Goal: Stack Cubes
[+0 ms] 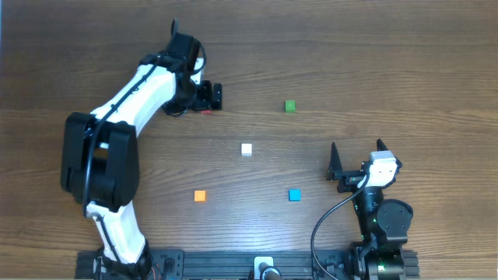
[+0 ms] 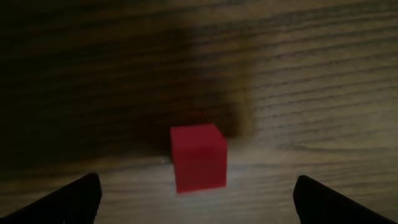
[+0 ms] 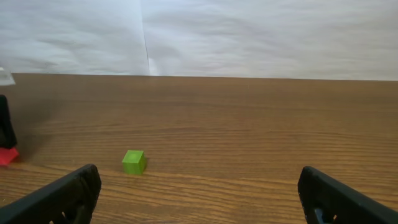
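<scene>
Across the wooden table (image 1: pixel 436 62) I have five small cubes spread well apart from each other, none stacked on another yet.

My left arm (image 1: pixel 132 93) reaches far up the left side. My right arm (image 1: pixel 381 210) sits folded close to its base.

My left gripper (image 1: pixel 214 97) is low over the wood with its fingers wide apart and nothing between the pads. My right gripper (image 1: pixel 356 157) is also spread wide and empty, facing across the table toward the far side.

The red cube (image 2: pixel 199 157) is what matters for the next move. It sits on the wood just below the left gripper, centred between the two fingers and touching neither. It is turned slightly, so one side face shows beside the front face. I judge the left arm should take it, with a short move down before closing and perhaps a small wrist turn to square the pads to its faces.

The green cube (image 1: pixel 289 106) lies to the right of the red one, at about the same depth. The white cube (image 1: pixel 247 149) is near the middle. The orange cube (image 1: pixel 200 196) and the blue cube (image 1: pixel 294 194) lie nearer the bases, and the blue one is nearest the right gripper.
</scene>
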{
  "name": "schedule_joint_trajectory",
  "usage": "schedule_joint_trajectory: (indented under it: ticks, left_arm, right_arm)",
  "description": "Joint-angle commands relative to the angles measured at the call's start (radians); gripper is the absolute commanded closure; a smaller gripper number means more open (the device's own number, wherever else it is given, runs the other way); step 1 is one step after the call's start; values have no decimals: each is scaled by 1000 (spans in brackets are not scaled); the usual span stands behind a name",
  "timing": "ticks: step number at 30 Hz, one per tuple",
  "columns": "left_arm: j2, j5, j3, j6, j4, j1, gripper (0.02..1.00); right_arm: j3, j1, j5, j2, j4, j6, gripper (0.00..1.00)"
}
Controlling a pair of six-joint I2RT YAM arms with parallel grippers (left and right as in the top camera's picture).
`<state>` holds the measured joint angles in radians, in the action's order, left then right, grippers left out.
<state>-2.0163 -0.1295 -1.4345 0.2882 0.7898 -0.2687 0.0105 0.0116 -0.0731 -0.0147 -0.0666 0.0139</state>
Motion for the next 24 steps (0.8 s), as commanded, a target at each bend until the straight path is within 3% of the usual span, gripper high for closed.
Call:
schedule_joint_trajectory:
  ticks: [1, 11, 17, 24]
  left_arm:
    - [-61, 50, -81, 4, 6, -39, 25]
    - [-114, 106, -113, 5, 42, -50, 40]
    - [-114, 125, -113, 5, 65, -50, 110]
    - [-114, 148, -113, 9, 64, -50, 266]
  right_arm:
    - [-5, -6, -5, 5, -3, -8, 9]
    - [-5, -6, -5, 5, -3, -8, 9]
    - [-5, -6, -5, 5, -3, -8, 7]
    - [-5, -6, -5, 5, -3, -8, 7]
